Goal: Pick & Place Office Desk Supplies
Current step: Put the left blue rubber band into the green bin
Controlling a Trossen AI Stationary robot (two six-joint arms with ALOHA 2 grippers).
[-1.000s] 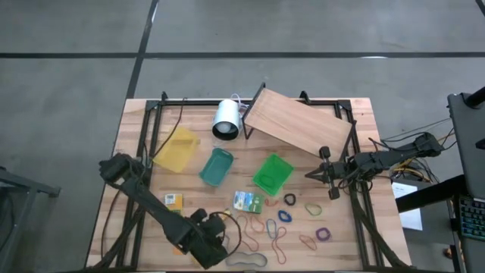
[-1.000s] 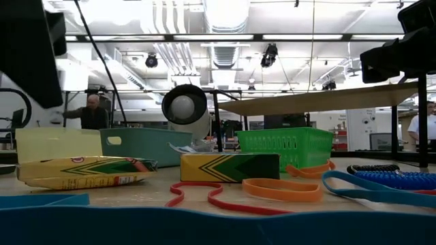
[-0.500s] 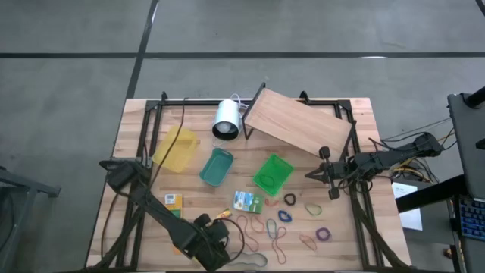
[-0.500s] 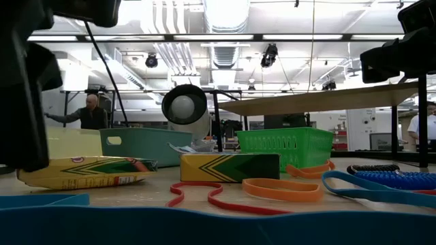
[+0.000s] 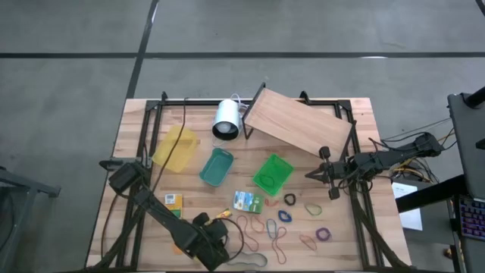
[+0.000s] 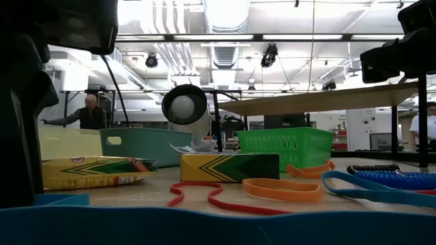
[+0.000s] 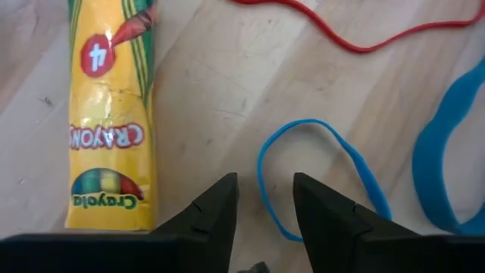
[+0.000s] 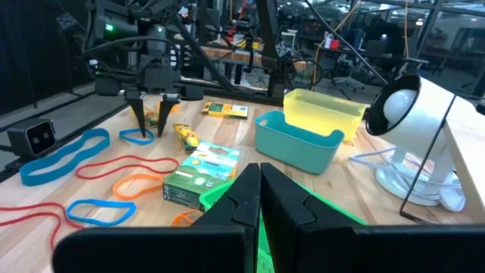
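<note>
My left gripper stands open near the table's front edge, pointing down over a blue rubber-band loop; one side of the loop passes between its fingertips, and I see no touch. The same gripper shows in the right wrist view above that band. A yellow crayon packet lies flat right beside it. Red, orange and other bands, a green-and-white packet and a small yellow box lie on the table. My right gripper waits shut at the table's right side.
Yellow, teal and green bins stand mid-table. A white cylinder and a slanted wooden board take up the far side. A wide blue band lies near the front edge.
My left gripper has sunk toward the table near the front edge, still open; in the low view its dark bulk now covers the left ends of the yellow bin and the crayon packet. Nothing on the table has moved.
</note>
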